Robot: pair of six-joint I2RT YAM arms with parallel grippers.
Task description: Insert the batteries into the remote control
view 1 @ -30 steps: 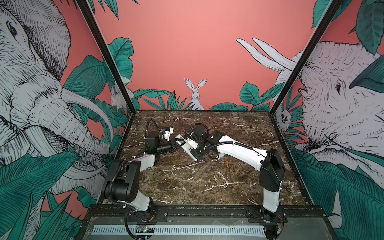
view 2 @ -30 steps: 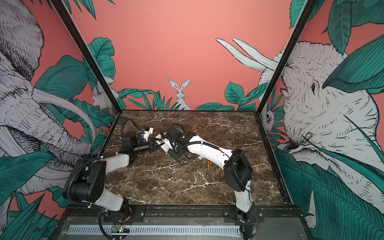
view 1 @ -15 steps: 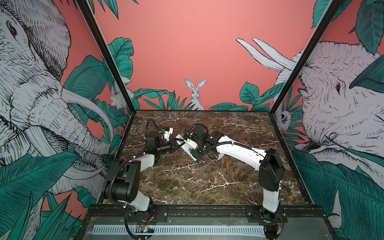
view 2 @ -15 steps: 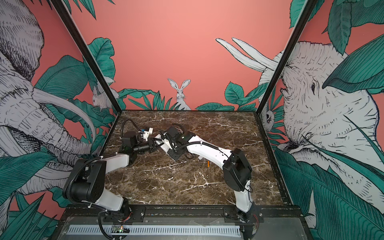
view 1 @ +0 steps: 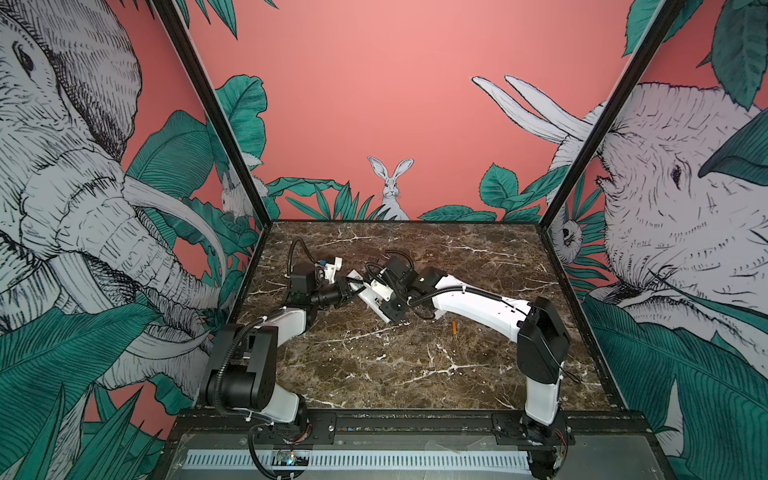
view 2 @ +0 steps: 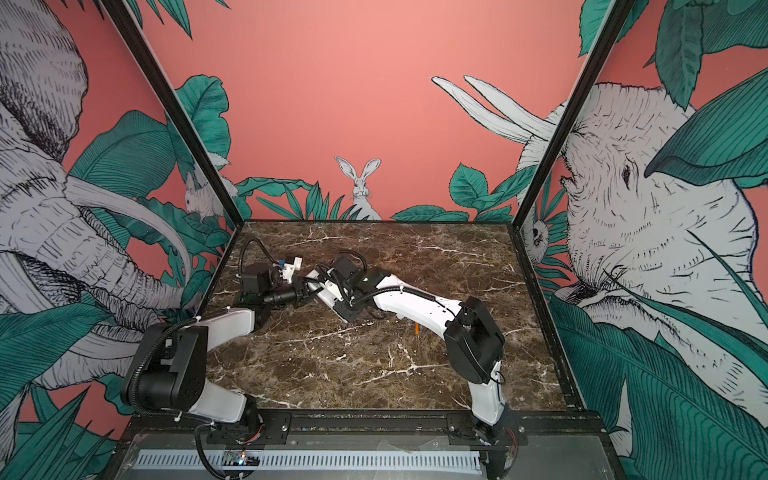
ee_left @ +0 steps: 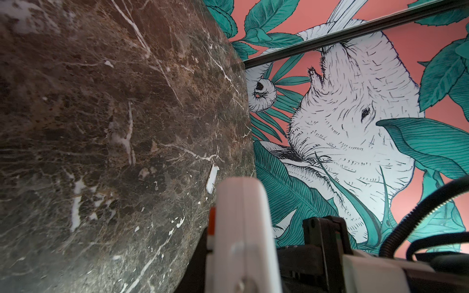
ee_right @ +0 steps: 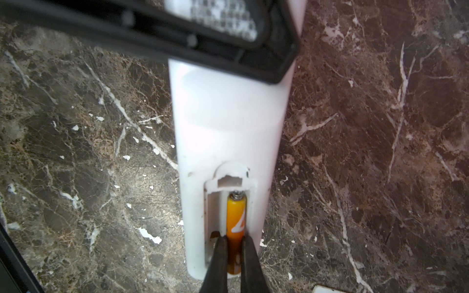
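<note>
The white remote control (view 1: 371, 297) (view 2: 325, 297) hangs above the marble, back side up, with its compartment open. My left gripper (view 1: 352, 287) is shut on one end of it; in the left wrist view the remote (ee_left: 241, 228) shows edge-on. At the other end my right gripper (ee_right: 233, 239) is shut on an orange battery (ee_right: 236, 215). That battery lies in one slot of the compartment, its far tip against the spring. A second orange battery (view 1: 454, 328) (view 2: 416, 329) lies on the table beside the right arm.
A small white flat piece (ee_left: 212, 178) lies on the brown marble table (view 1: 374, 374) beyond the remote. The edge of a white piece (ee_right: 327, 289) shows near my right gripper. Patterned walls close in the left, back and right sides.
The right arm's elbow has shifted very slightly. Both grippers and the remote stay where they were.
</note>
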